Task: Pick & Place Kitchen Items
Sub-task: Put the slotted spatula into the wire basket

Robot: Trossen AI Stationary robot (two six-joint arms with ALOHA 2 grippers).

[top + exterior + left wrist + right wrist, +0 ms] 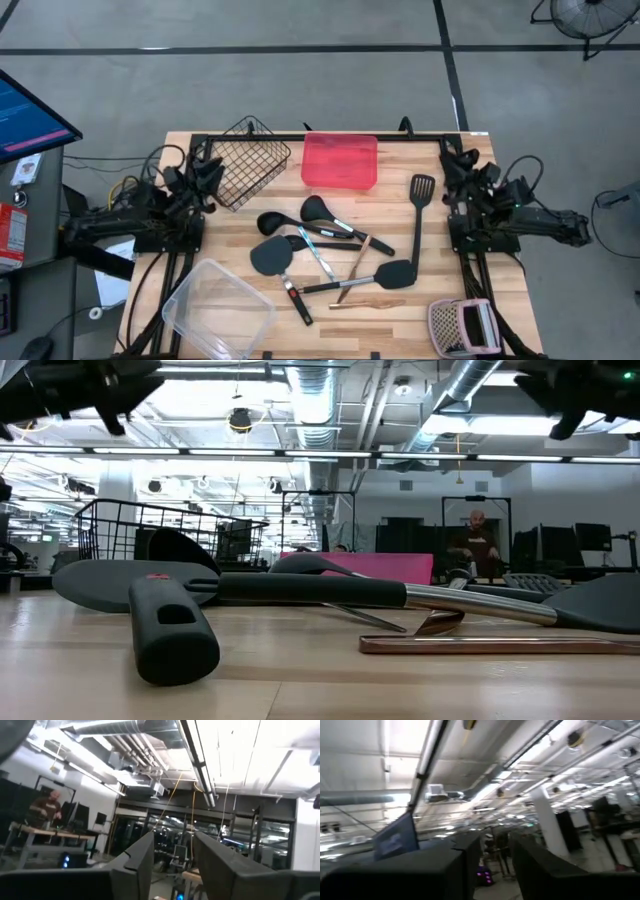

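Overhead, ducts; utensils (330, 250) scattered on wooden table (420, 320); both arms' fingers parted, empty.

Table (500, 290): pale wood planks, smooth, faint sheen in the low view.
Basket (250, 160): thin black wire mesh.
Tray (340, 162): red plastic, slightly translucent.
Tub (218, 308): clear plastic, glossy.
Slotted turner (417, 208), spatula (270, 257), ladles (315, 210): matt black plastic.
Spatula handle (172, 625): matt dark rubbery grip; metal neck polished, reflective.
Stick (500, 645): copper-toned metal, shiny.
Gripper fingers (142, 862): matt dark plastic.
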